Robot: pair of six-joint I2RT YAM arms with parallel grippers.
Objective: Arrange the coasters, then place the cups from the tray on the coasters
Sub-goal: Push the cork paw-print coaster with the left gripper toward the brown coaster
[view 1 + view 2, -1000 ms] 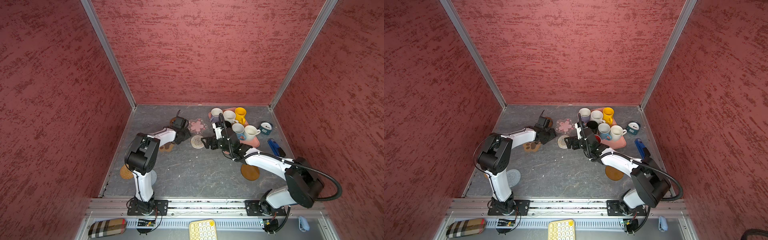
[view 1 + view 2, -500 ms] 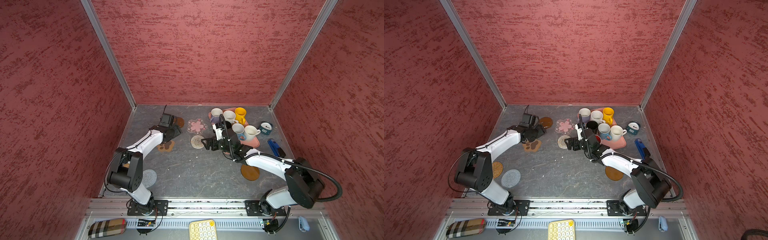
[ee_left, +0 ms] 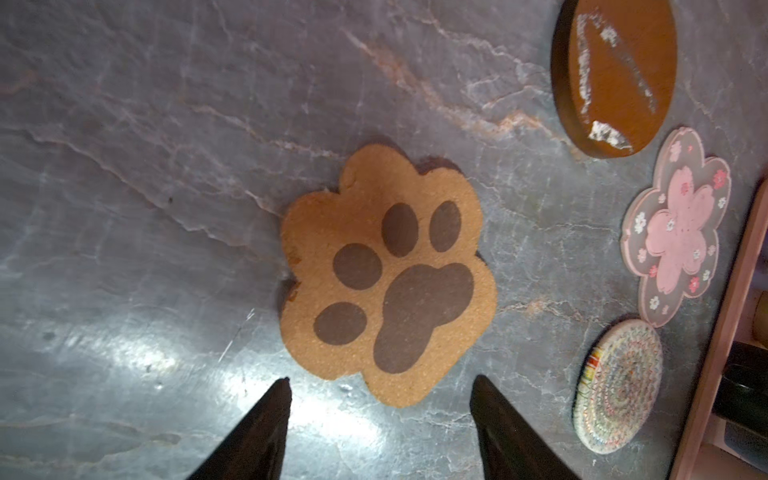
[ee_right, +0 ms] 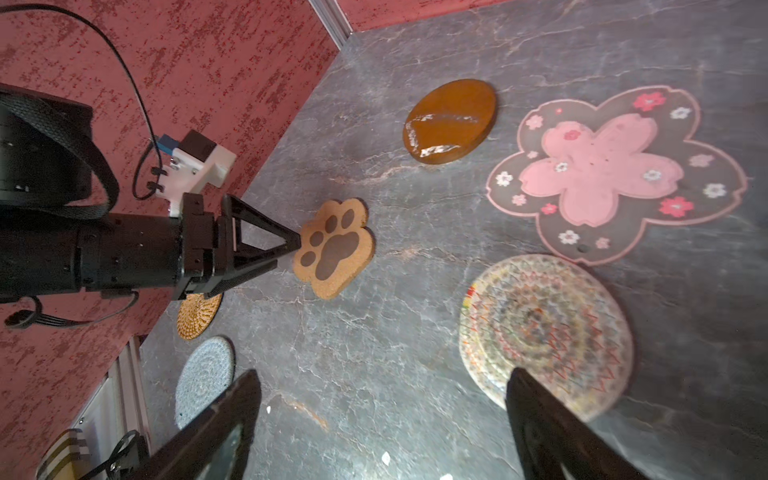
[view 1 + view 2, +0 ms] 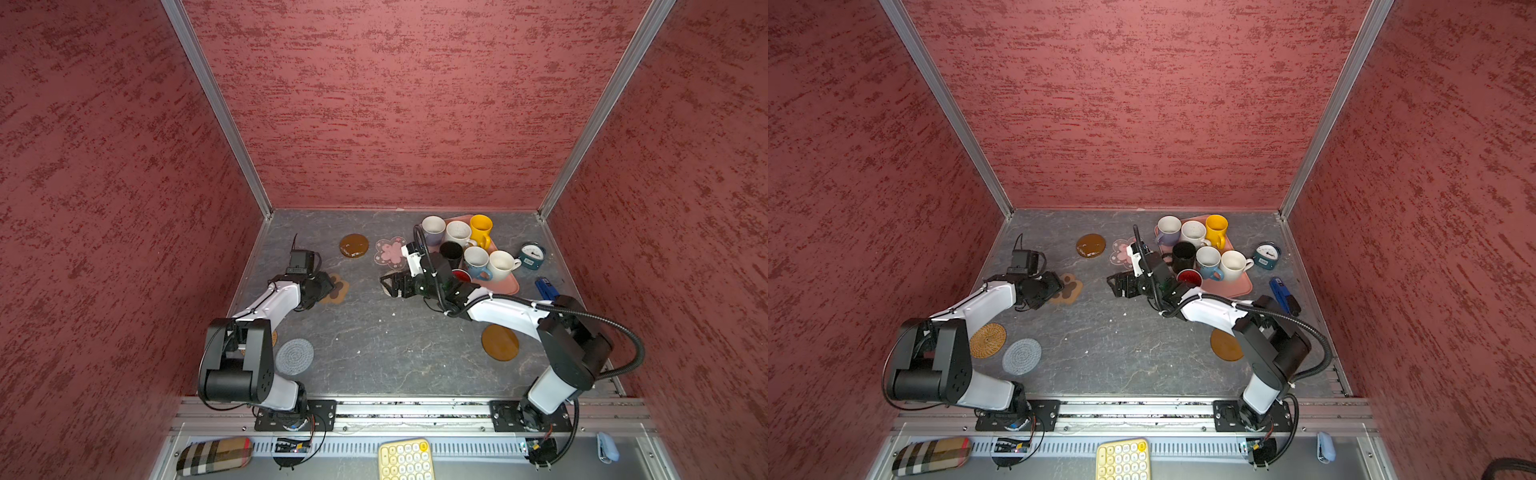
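My left gripper (image 3: 381, 379) hangs open and empty just short of the brown paw coaster (image 3: 386, 274), which lies flat on the table. Beyond it lie a glossy brown disc (image 5: 353, 245) and the pink flower coaster (image 5: 390, 251). Well above the table, my right gripper (image 4: 383, 371) is open, one finger over the edge of a multicoloured woven round coaster (image 4: 544, 332). Several cups, among them a yellow one (image 5: 481, 230) and a black one (image 5: 451, 252), stand on the pink tray (image 5: 505, 286) behind the right arm.
A beige woven coaster (image 5: 988, 340) and a grey woven coaster (image 5: 1021, 356) lie near the left arm's base. Another brown disc (image 5: 500, 342) lies at the front right. A teal clock (image 5: 532, 254) and a blue object (image 5: 545, 287) sit right of the tray.
My left gripper has drawn back from the glossy brown disc at the back and now points at the paw coaster. The disc stays lying there. The right arm has moved a little to the left.
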